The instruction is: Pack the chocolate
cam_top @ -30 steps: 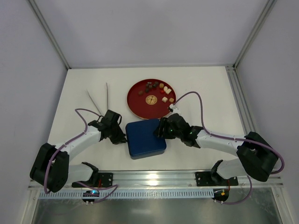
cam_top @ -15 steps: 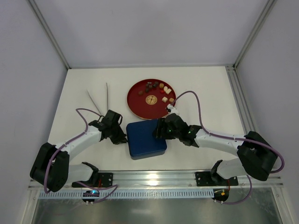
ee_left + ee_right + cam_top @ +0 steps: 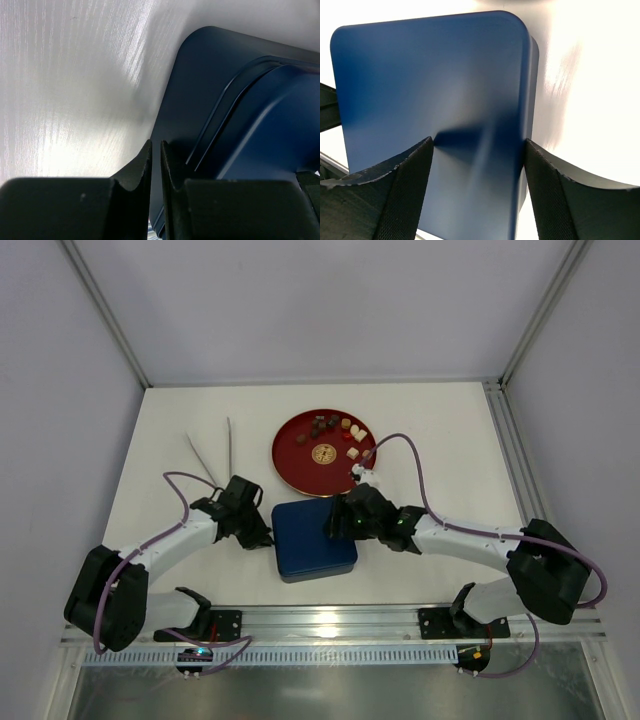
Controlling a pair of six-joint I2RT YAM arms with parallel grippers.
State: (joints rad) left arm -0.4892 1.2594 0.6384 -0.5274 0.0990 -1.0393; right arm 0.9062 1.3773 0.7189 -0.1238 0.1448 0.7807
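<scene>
A glossy red round plate [image 3: 292, 458] holds the chocolate [image 3: 333, 426]: tiny brown, cream and reddish cubes clustered along its far rim, beside 1 flat gold emblem [image 3: 323, 453]. A smooth, round-cornered dark blue box with its lid [image 3: 310, 538] on lies on the white tabletop [image 3: 450, 430]. The left gripper [image 3: 155, 150] has its jaws nearly closed at the lid's left edge. The right gripper [image 3: 477, 142] spreads its jaws wide over the lid's right side.

Right jaws wider, farther over lid [image 3: 306, 544]
</scene>
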